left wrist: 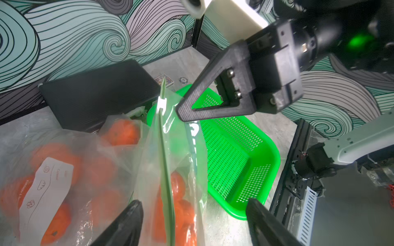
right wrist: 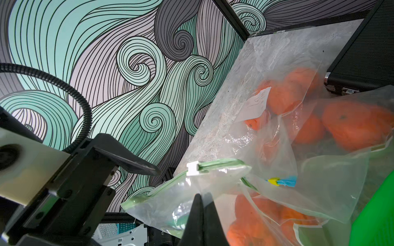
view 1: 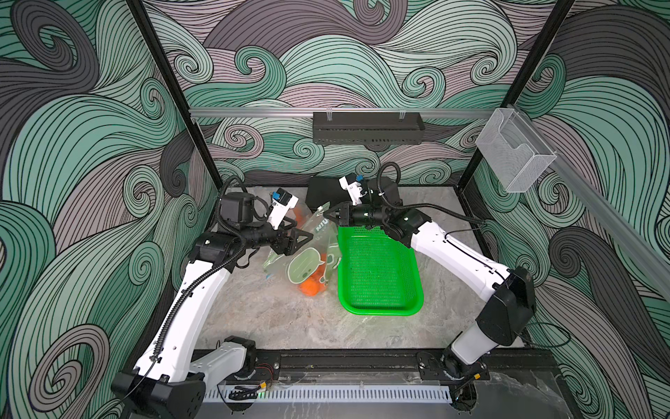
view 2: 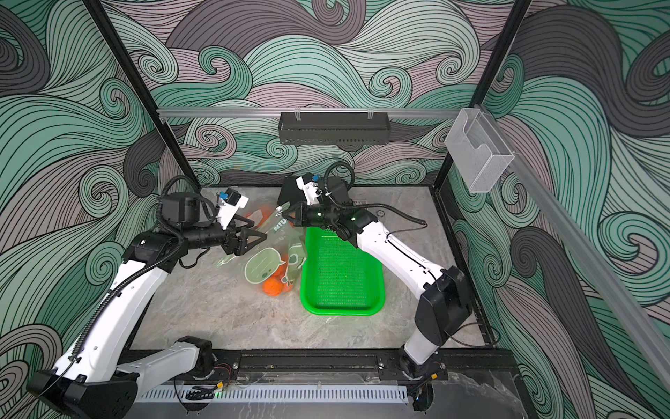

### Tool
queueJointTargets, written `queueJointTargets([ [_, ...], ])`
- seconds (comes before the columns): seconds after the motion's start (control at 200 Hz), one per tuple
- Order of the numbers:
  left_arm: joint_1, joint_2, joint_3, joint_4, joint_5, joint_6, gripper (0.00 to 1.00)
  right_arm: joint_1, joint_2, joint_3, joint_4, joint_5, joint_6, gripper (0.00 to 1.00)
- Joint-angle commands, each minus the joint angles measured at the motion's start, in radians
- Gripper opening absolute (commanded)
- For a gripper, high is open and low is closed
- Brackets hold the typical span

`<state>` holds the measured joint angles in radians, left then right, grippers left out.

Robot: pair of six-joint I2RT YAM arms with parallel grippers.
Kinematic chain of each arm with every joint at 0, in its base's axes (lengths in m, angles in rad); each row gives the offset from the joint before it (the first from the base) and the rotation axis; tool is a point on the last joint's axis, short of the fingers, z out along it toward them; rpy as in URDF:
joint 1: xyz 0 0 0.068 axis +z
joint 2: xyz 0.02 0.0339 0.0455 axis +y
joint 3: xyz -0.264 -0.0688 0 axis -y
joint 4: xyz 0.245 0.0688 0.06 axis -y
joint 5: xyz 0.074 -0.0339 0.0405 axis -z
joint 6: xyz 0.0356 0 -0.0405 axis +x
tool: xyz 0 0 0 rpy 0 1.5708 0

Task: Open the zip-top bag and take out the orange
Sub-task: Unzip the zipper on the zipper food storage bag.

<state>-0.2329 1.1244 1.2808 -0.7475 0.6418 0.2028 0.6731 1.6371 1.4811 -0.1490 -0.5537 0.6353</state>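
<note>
- Zip-top bag (view 1: 304,266) (view 2: 261,266): clear film with a green speech-bubble print, at centre frame in both top views. Its lower end is on the table (view 1: 272,319) and its upper corner is lifted.
- Oranges (view 1: 310,286) (view 2: 272,287): several are inside the bag, bunched at its lower end.
- Slider (left wrist: 162,103) (right wrist: 192,168): white, on the green zip strip (left wrist: 165,159) near the raised corner. Whether the seal is parted cannot be told.
- Right gripper (view 1: 328,216) (right wrist: 200,204): jaws are pressed together on the bag film just below the slider, holding that corner up.
- Left gripper (view 1: 302,228) (left wrist: 193,204): jaws stand apart, straddling the zip strip; contact with the film cannot be confirmed.
- Green basket (view 1: 380,310) (view 2: 340,310): perforated, directly right of the bag in the top views. The bag's edge lies against its left rim.
- Second bag (left wrist: 64,170) (right wrist: 283,91): clear, white-labelled and holding oranges, behind the first toward the upper centre of the top views.
- Black case (view 1: 322,192) (left wrist: 100,95): flat against the back wall, behind both bags.
</note>
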Motion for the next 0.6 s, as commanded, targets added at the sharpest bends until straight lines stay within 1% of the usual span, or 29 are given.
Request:
queueJointTargets([
  [0.0, -0.035, 0.024, 0.043, -0.028, -0.071, 0.055, 0.70, -0.002, -0.014, -0.005, 0.039, -0.023, 0.009, 0.00],
  [0.075, -0.054, 0.042, 0.046, -0.034, -0.142, 0.064, 0.62, -0.003, -0.020, -0.005, 0.033, -0.020, -0.004, 0.00],
  [0.16, -0.057, 0.045, 0.045, -0.025, -0.185, 0.070, 0.52, -0.003, -0.027, -0.009, 0.025, -0.015, -0.018, 0.00],
  [0.24, -0.059, 0.033, 0.036, -0.005, -0.201, 0.075, 0.38, -0.003, -0.031, -0.015, 0.026, -0.014, -0.030, 0.00],
  [0.38, -0.059, 0.018, 0.030, 0.003, -0.221, 0.085, 0.07, -0.004, -0.049, -0.018, 0.033, -0.020, -0.093, 0.00],
  [0.42, -0.059, 0.010, 0.028, 0.004, -0.222, 0.090, 0.02, -0.007, -0.059, -0.019, 0.032, -0.028, -0.126, 0.08],
  [0.445, -0.060, 0.003, 0.023, 0.005, -0.222, 0.090, 0.00, -0.012, -0.068, -0.021, 0.032, -0.040, -0.154, 0.19],
  [0.485, -0.059, -0.010, 0.018, 0.006, -0.218, 0.091, 0.00, -0.022, -0.082, -0.023, 0.033, -0.075, -0.208, 0.36],
  [0.525, -0.059, -0.026, 0.012, 0.007, -0.206, 0.097, 0.00, -0.037, -0.101, -0.028, 0.038, -0.116, -0.276, 0.51],
  [0.56, -0.059, -0.042, 0.001, 0.010, -0.186, 0.108, 0.00, -0.048, -0.123, -0.042, 0.044, -0.149, -0.351, 0.59],
  [0.595, -0.059, -0.061, -0.011, 0.007, -0.150, 0.131, 0.00, -0.058, -0.148, -0.063, 0.048, -0.169, -0.444, 0.65],
])
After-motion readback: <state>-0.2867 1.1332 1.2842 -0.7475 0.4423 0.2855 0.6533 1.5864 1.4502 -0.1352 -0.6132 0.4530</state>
